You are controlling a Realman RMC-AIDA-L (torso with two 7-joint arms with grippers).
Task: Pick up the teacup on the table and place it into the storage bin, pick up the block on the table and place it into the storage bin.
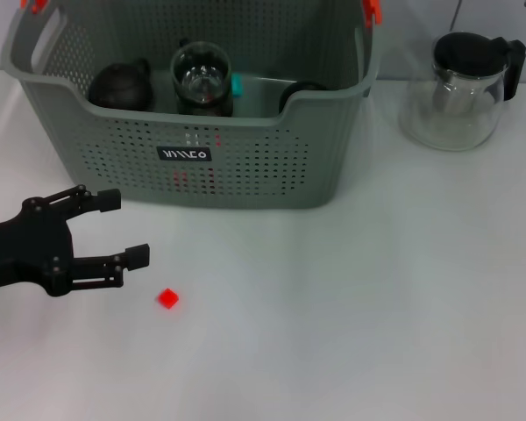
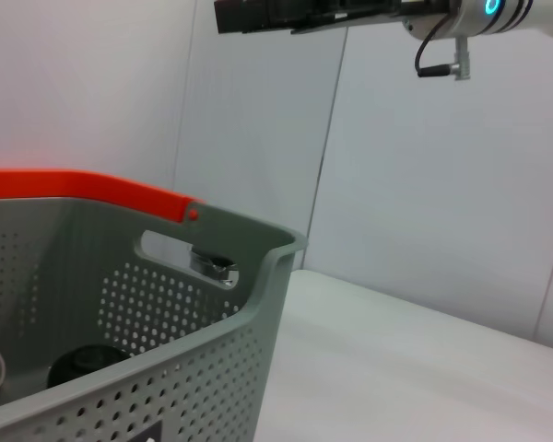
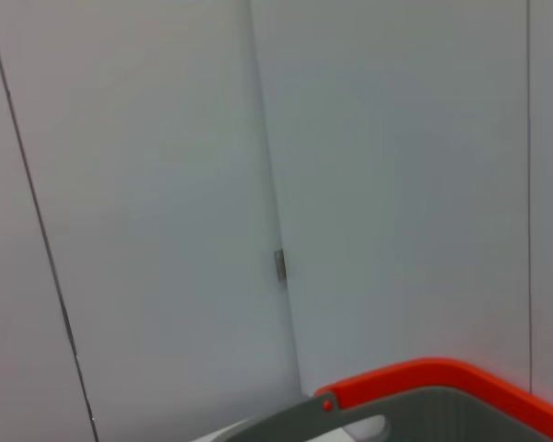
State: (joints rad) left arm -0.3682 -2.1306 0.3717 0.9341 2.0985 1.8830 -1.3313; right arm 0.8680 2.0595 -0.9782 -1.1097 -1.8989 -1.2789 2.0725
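Left gripper: fingers spread, empty, just left of block.
Block: one, red, on open table, in front of storage bin.
Bin contents: one glass teacup, two dark pots.
Teapot: one, right of bin.

A glass teapot (black lid and handle) stands on the white table, near its back right.
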